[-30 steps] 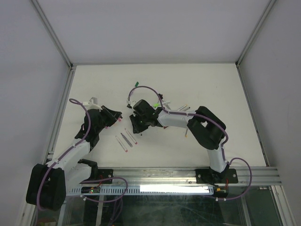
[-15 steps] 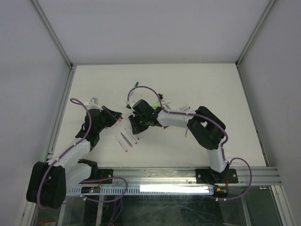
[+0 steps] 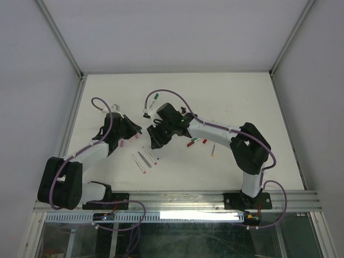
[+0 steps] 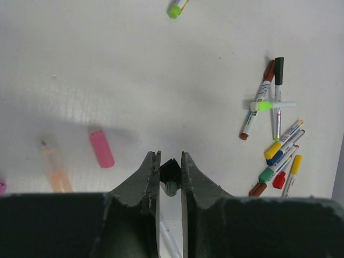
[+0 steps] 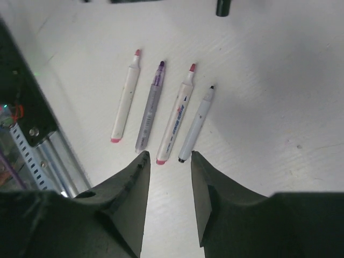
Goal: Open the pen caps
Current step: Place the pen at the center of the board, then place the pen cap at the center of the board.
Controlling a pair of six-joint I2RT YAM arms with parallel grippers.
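On table [image 5: 269,80], four uncapped pens [image 5: 174,115], pink cap [image 4: 101,148]

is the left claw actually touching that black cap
Touching. The left wrist view shows the black cap pinched in the left claw, both inner finger faces against it with no gap.

The left claw's [image 4: 170,157] fingers hide most of a dark piece [image 4: 170,171] pinched between them, a green-tipped pen [image 4: 174,9] and a dark cap [image 5: 224,6] are cut off by top edges, and an orange piece [image 4: 54,171] is too blurred to name.
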